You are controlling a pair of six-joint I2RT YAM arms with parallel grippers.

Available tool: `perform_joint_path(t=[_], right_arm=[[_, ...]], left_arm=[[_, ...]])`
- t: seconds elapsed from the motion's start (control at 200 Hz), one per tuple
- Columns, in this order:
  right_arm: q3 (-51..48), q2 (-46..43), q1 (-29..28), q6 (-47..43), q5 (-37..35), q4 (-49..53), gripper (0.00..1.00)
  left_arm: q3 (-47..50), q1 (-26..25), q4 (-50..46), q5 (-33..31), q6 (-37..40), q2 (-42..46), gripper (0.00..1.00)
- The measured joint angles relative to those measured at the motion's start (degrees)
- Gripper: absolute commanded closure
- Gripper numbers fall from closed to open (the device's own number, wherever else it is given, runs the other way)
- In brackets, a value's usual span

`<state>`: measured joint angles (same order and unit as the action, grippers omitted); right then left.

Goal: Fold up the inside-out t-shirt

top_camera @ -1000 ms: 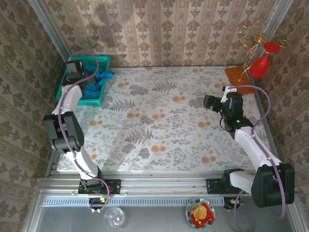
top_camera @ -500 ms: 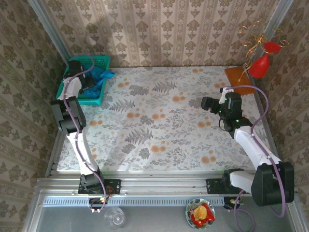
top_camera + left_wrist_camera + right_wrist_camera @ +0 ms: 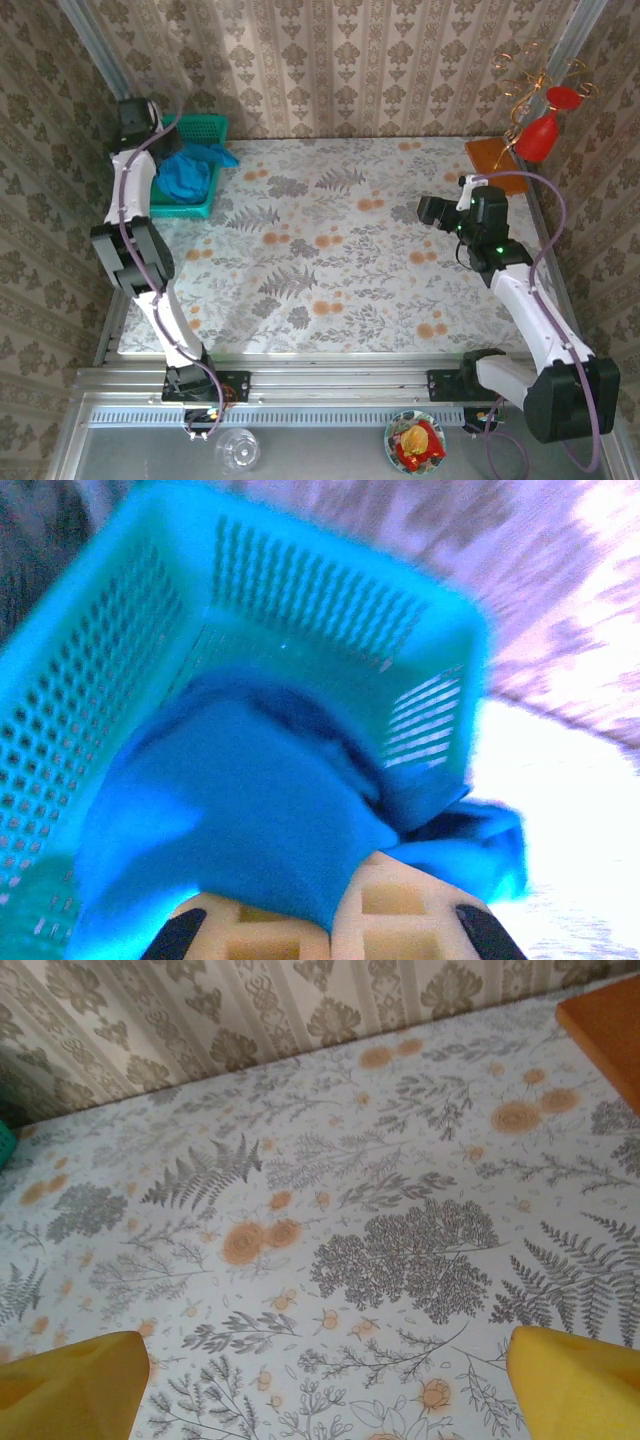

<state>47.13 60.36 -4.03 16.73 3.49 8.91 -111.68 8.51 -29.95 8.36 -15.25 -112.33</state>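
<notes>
The inside-out t-shirt [image 3: 185, 172] is a bunched blue-teal heap in the teal mesh basket [image 3: 208, 128] at the table's far left corner, one fold spilling over the basket's right rim. My left gripper [image 3: 152, 140] hangs over the basket. In the left wrist view its jaws [image 3: 335, 920] are shut with a fold of the t-shirt [image 3: 250, 810] pinched between them, and the cloth hangs above the basket [image 3: 300, 600]. My right gripper [image 3: 428, 210] hovers over the table's right side. It is open and holds nothing, and its yellow fingertips [image 3: 70, 1380] stand wide apart above the floral cloth.
An orange board [image 3: 495, 160] lies at the back right corner, and a red vase [image 3: 540, 135] with a wire ornament stands beside it. A plate of food [image 3: 415, 443] and a glass [image 3: 237, 450] sit in front of the arm bases. Patterned walls enclose the table on three sides.
The left gripper has shut on the t-shirt and pulled back and up over the basket, which lifts the cloth. The right arm has barely shifted.
</notes>
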Motion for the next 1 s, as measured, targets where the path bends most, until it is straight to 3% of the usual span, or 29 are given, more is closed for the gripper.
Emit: perform_joint_path(t=[0.235, 0.425, 0.62, 0.805, 0.97, 0.995], right_arm=[[4.81, -4.66, 0.00, 0.00, -0.02, 4.83, 0.06], [6.49, -7.50, 0.00, 0.02, 0.00, 7.54, 0.06], [6.60, -9.51, 0.00, 0.15, 0.02, 10.71, 0.07], [6.49, -11.37, 0.00, 1.62, 1.27, 13.22, 0.07], [5.81, -12.37, -0.28, 3.50, 2.19, 13.92, 0.09], [5.64, -12.37, -0.44, 3.91, 2.40, 13.92, 0.09]], left_arm=[[-6.47, -5.25, 0.76, 8.87, -0.11, 11.32, 1.00], [-5.60, -12.35, 0.31, 14.01, -0.15, 18.53, 1.00], [8.02, -21.75, 1.42, 15.85, -0.15, 25.51, 1.00], [24.52, -28.63, 3.21, 15.67, -1.11, 25.90, 1.00], [29.97, -35.36, 3.34, 14.82, -1.51, 23.80, 1.00], [29.99, -36.59, 3.37, 14.82, -1.51, 23.37, 0.96]])
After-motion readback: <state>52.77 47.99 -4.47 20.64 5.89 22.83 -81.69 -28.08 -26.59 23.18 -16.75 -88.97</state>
